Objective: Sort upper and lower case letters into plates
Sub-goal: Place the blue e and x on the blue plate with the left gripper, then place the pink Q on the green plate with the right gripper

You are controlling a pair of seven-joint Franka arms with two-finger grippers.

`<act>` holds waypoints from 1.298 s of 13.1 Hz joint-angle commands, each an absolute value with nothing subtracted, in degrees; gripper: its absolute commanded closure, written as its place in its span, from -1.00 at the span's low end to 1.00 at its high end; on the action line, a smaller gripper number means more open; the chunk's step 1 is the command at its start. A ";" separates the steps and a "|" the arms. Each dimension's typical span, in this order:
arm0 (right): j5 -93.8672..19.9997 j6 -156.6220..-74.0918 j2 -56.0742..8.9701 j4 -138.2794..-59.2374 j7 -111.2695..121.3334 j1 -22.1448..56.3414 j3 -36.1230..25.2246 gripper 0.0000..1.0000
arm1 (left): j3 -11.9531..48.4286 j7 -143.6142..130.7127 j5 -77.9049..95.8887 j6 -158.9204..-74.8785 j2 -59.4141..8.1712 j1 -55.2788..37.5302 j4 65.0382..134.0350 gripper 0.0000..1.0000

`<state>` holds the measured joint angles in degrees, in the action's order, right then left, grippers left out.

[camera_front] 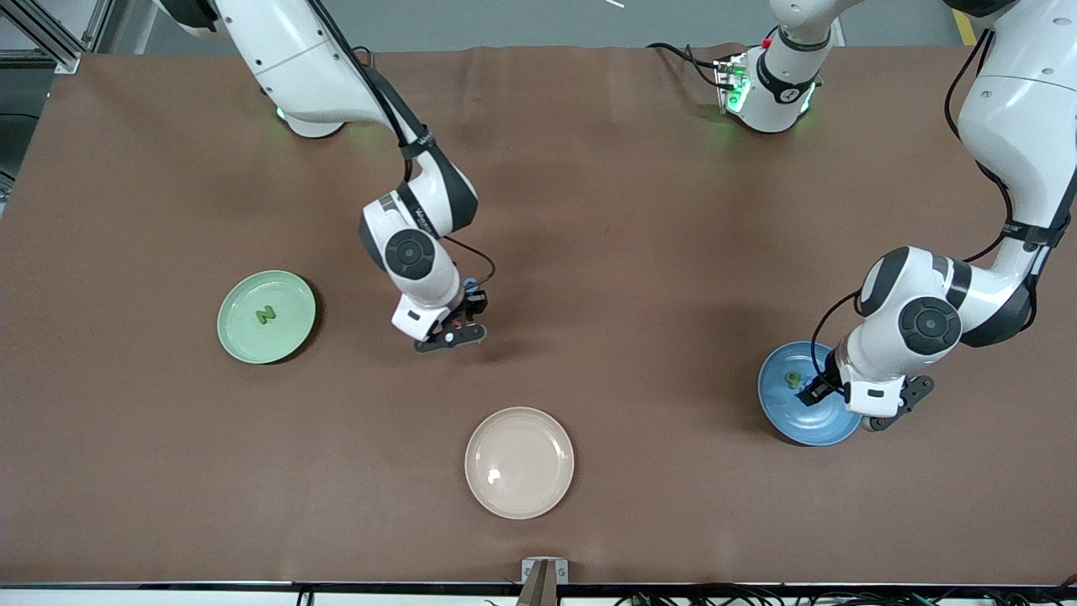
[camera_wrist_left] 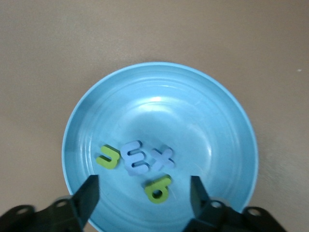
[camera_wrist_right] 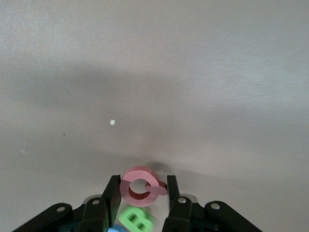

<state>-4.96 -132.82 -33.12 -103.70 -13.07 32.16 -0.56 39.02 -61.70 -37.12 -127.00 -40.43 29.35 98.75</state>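
My left gripper (camera_front: 818, 389) hangs open over the bright blue plate (camera_front: 795, 417), nothing between its fingers (camera_wrist_left: 89, 193). In that blue plate (camera_wrist_left: 217, 125) lie several letters: two yellow-green ones (camera_wrist_left: 159, 188) (camera_wrist_left: 108, 157), a lavender one (camera_wrist_left: 134, 158) and a pale blue x (camera_wrist_left: 163, 158). My right gripper (camera_front: 469, 307) is low over the table's middle, shut on a pink letter Q (camera_wrist_right: 141, 186). Right under it lies a green B (camera_wrist_right: 135, 219). The mint green plate (camera_front: 286, 337), toward the right arm's end, holds a green N (camera_front: 266, 316).
A cream-beige plate (camera_front: 519, 462) with nothing in it sits nearer to the front camera than my right gripper. A bit of a blue piece (camera_wrist_right: 116, 229) shows beside the green B. Brown table surface surrounds the plates.
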 commanded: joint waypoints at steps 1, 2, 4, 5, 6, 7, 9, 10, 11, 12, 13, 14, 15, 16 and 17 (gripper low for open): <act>-5.01 -122.64 -24.81 -105.47 -2.33 24.73 0.26 0.62 | 43.67 -61.71 -37.53 -120.17 -35.87 29.09 96.70 -1.00; -4.92 -120.43 -23.13 -105.82 2.67 21.91 0.18 0.62 | 44.73 -59.61 -37.62 -117.54 -34.73 29.09 95.29 -1.00; -4.92 -118.65 -21.37 -107.57 13.57 15.76 0.18 0.61 | 46.57 -49.10 -37.44 -114.71 -30.35 30.40 94.13 -0.99; -4.75 -119.26 -21.10 -108.97 19.19 12.86 0.18 0.61 | 47.97 -43.82 -36.66 -114.61 -28.06 31.98 94.22 -0.99; -4.05 -119.96 -21.27 -109.33 23.86 9.96 0.18 0.61 | 49.64 -38.72 -34.65 -113.91 -26.65 34.17 94.13 -1.00; -3.00 -121.10 -21.53 -110.12 27.21 7.67 0.18 0.61 | 50.35 -35.63 -32.63 -113.12 -25.15 35.58 93.61 -1.00; -1.15 -128.45 -21.53 -115.02 32.93 4.06 0.18 0.61 | 51.93 -28.95 -28.76 -109.54 -23.39 38.84 91.77 -1.00; -0.97 -132.32 -21.62 -117.05 35.13 2.82 0.18 0.61 | 52.03 -26.83 -27.17 -104.99 -22.42 39.28 89.15 -1.00; -0.97 -135.67 -21.80 -118.98 36.46 1.86 0.18 0.61 | 52.03 -24.89 -26.98 -100.94 -22.33 39.37 85.99 -1.00; -0.97 -137.88 -22.23 -120.05 37.34 1.15 0.18 0.61 | 52.21 -21.39 -26.72 -96.46 -22.24 39.29 83.00 -1.00; -0.97 -139.21 -22.85 -120.84 37.96 0.71 0.18 0.61 | 52.99 -18.05 -23.41 -93.02 -22.15 39.64 80.97 -1.00; -0.97 -139.48 -23.46 -120.94 38.06 0.44 0.18 0.60 | 53.08 -16.19 -19.20 -90.90 -21.63 41.03 78.86 -1.00; -0.97 -139.57 -24.16 -120.94 38.14 0.18 0.18 0.60 | 53.09 -14.87 -17.07 -88.09 -20.05 42.26 78.40 -1.00; -0.97 -139.66 -25.04 -120.94 38.14 0.09 0.18 0.59 | 53.09 -13.98 -15.75 -86.41 -18.56 42.62 78.40 -1.00; -0.97 -140.09 -25.40 -121.11 38.14 0.09 0.18 0.59 | 53.00 -13.37 -15.21 -85.53 -16.72 42.63 78.40 -1.00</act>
<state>-1.80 -138.83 -24.95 -120.18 37.54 1.67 -1.11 52.44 -15.45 -17.39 -88.11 -20.18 41.51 78.35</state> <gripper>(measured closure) 0.573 0.000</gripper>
